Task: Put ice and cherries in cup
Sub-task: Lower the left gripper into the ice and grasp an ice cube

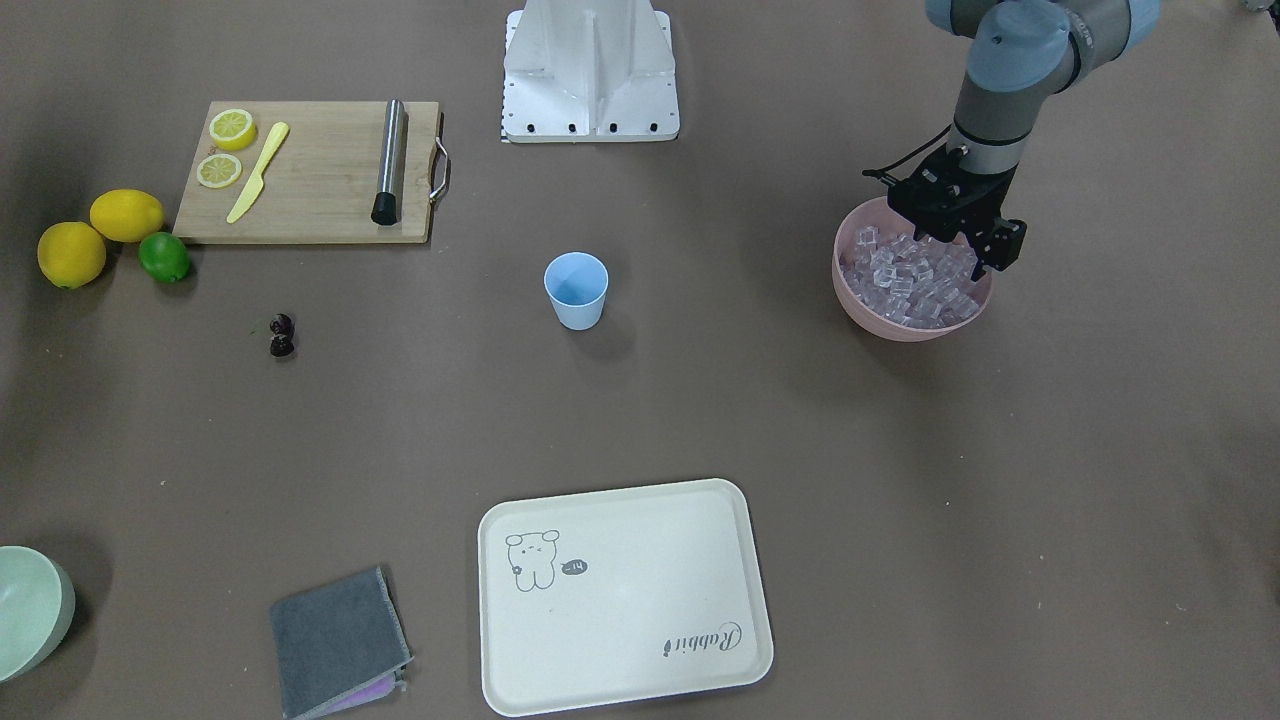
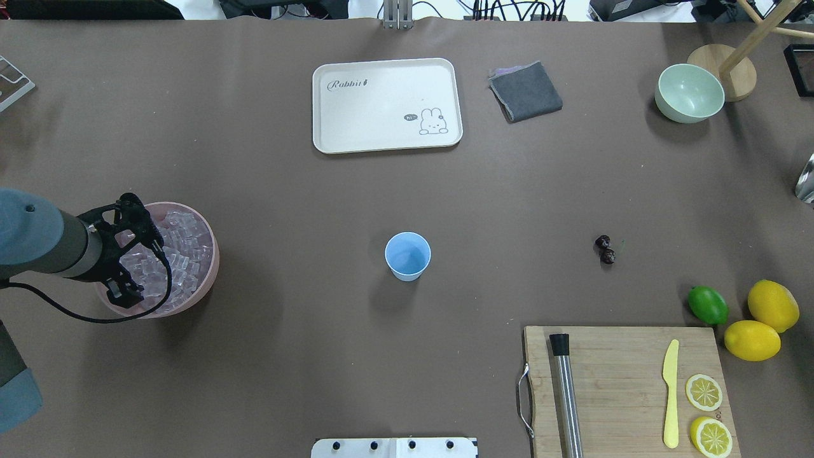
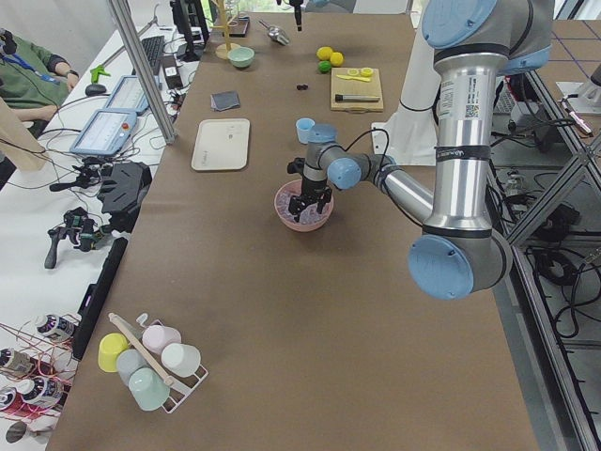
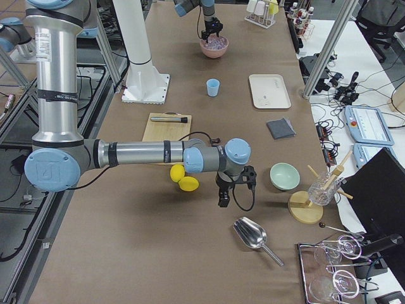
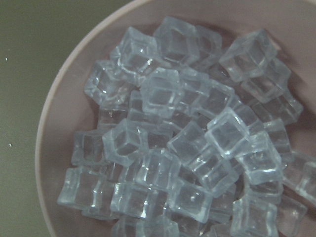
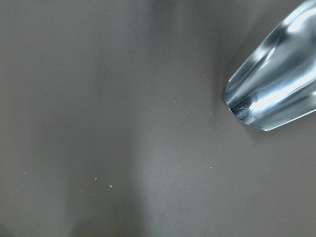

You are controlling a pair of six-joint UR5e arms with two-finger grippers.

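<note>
Hovering left end effector point(image 2: 133, 251): low over the round pink plastic bowl point(image 2: 213, 267), fingers spread apart, nothing between them.
Right end effector point(image 4: 231, 193): seen only in the two side views, pointing down at the counter point(image 1: 800, 420) next to two yellow lemons point(image 4: 183, 178); whether it is released or clenched cannot be told.
Left wrist view alone: the clear glassy ice cubes point(image 5: 163, 138) close up, heaped in the pink bowl.
Right wrist view alone: the mouth of a shiny metal scoop point(image 6: 276, 94) lying on bare counter.
Cup: the small light blue plastic cup point(image 1: 576, 290) stands upright mid-counter, well apart from the pink bowl, its blue bottom in plain sight.
Cherries: a pair of dark maroon cherries point(image 1: 282, 336) lies on the counter between the cup and a green lime point(image 1: 164, 257).
Other containers: a cream rectangular tray with a rabbit drawing point(image 1: 620, 640); a pale green bowl point(image 2: 690, 92).
Surface: brown matte counter carrying a wooden cutting board point(image 1: 310, 190) and a folded grey cloth point(image 1: 335, 640).
Room: a wire rack of pastel cups point(image 3: 155, 362) at the near end in the left side view.
</note>
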